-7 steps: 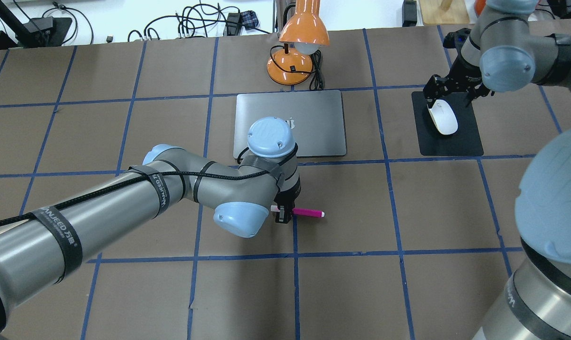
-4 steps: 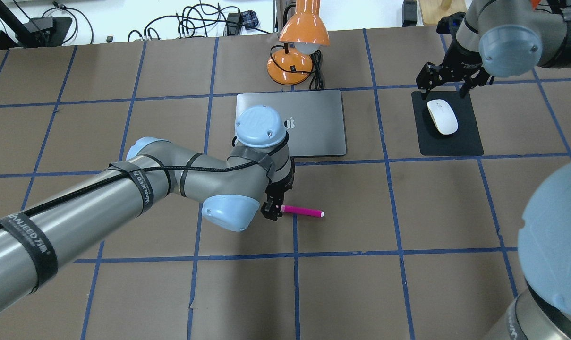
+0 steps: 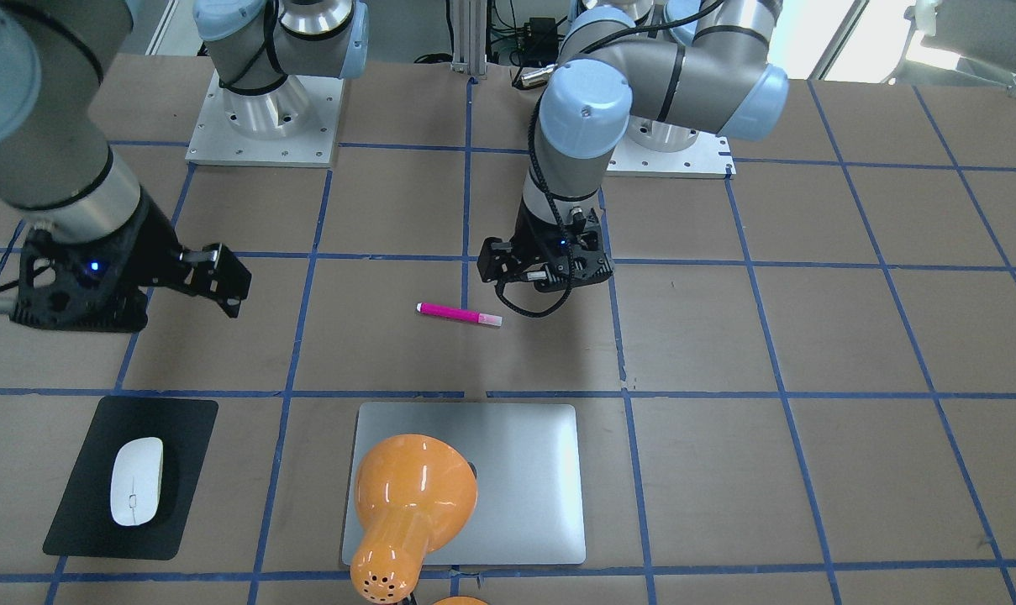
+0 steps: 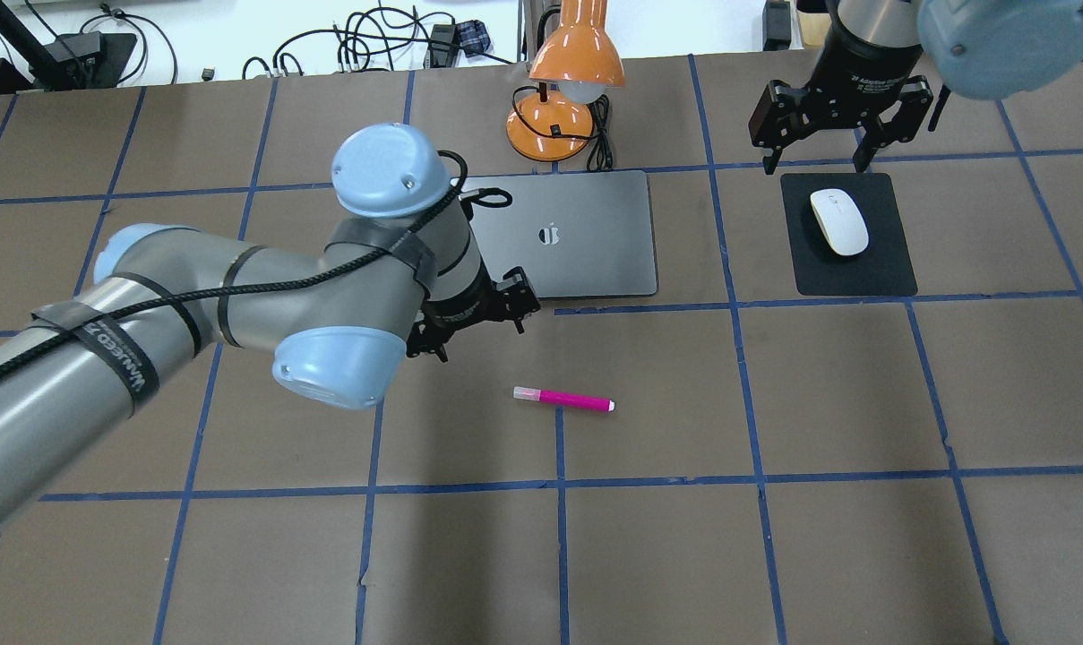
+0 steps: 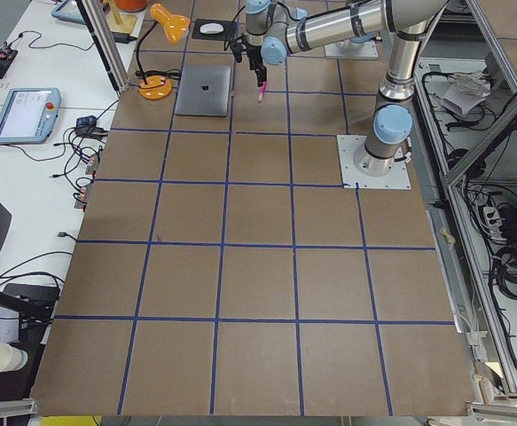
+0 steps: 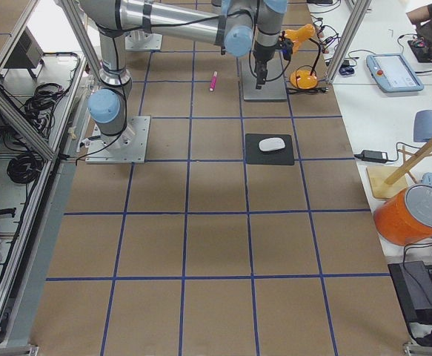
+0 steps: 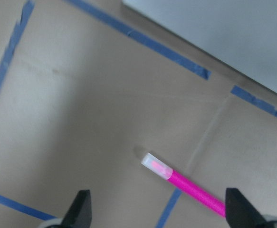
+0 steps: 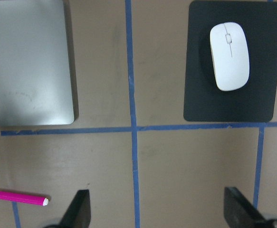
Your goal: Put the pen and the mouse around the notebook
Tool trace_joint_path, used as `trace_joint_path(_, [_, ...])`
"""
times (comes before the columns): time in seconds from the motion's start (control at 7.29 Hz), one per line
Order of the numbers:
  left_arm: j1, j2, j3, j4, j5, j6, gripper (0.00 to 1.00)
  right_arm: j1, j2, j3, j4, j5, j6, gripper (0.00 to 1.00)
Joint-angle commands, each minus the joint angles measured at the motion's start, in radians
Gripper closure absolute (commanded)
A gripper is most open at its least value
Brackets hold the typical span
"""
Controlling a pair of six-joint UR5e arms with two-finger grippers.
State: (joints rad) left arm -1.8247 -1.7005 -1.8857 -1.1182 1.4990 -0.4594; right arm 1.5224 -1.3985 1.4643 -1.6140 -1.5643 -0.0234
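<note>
Hovering released, left hand [image 4: 474, 324] and right hand [image 4: 814, 159]; pen [image 4: 563, 399] at notebook's [image 4: 586, 233] 6 o'clock, mouse [image 4: 838, 221] at 3; seemingly done, parking next.

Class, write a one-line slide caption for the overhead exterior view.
Left gripper and right gripper open, empty; pen lies apart from notebook, mouse on black mat.

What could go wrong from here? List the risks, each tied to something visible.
1. The pen lies loose on the flat table between the notebook and the robot. Being round, it may roll off its spot.
2. The left gripper hangs open above the table beside the pen. A low sweep of that arm could knock the pen away.
</note>
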Motion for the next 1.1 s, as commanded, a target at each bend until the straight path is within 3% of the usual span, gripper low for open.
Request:
trace_joint_path(0.0, [0.105,0.08,0.136,-0.27,0.001,0.261,0.0,0.009,-0.063,-0.028,0.052,0.0,0.013,0.0])
trace_joint_path(0.41, [0.203,0.127,0.322,-0.533,0.001,0.326,0.0,0.012,-0.071,-0.033,0.051,0.049,0.016,0.0])
trace_joint_path(0.96, [0.263,0.119,0.369,-0.525,0.001,0.361,0.0,0.012,-0.062,-0.033,0.051,0.05,0.014,0.0])
